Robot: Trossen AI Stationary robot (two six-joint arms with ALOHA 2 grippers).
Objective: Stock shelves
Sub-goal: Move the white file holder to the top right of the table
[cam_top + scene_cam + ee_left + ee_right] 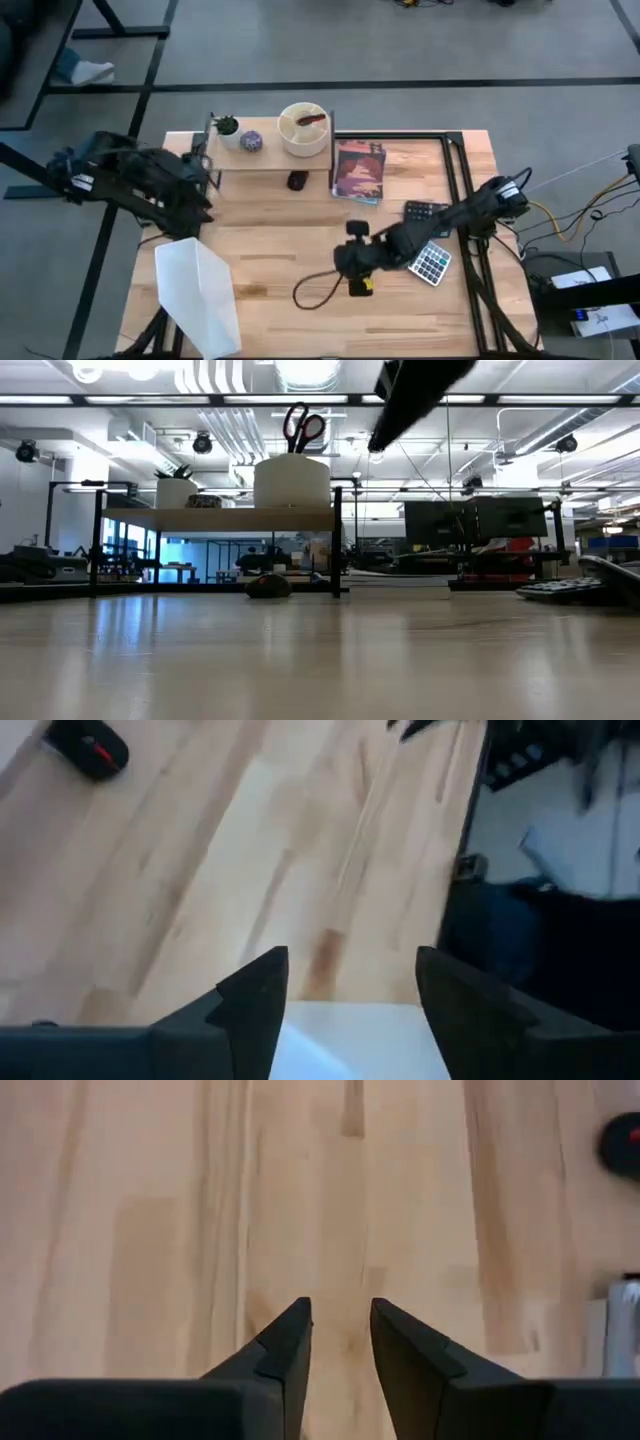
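Observation:
The shelves [270, 160], a low light-wood riser on black legs, stand at the table's far side and show in the low view [220, 518]. On top are a small plant [227, 127], a purple ball [252, 141] and a white cup with red-handled scissors [304, 130]. A black mouse [297, 180] lies on the table just in front of the shelves. My right gripper [342, 1320] hovers over bare wood near the table's middle [345, 262], slightly open and holding nothing. My left gripper [350, 975] is open at the table's left, above the far end of the white file holder [350, 1040].
A book [358, 172] lies to the right of the shelves. A dark calculator [428, 212] and a light one [432, 263] lie under my right arm. A black cable loop [318, 290] lies near the front. The white file holder [198, 295] fills the front left.

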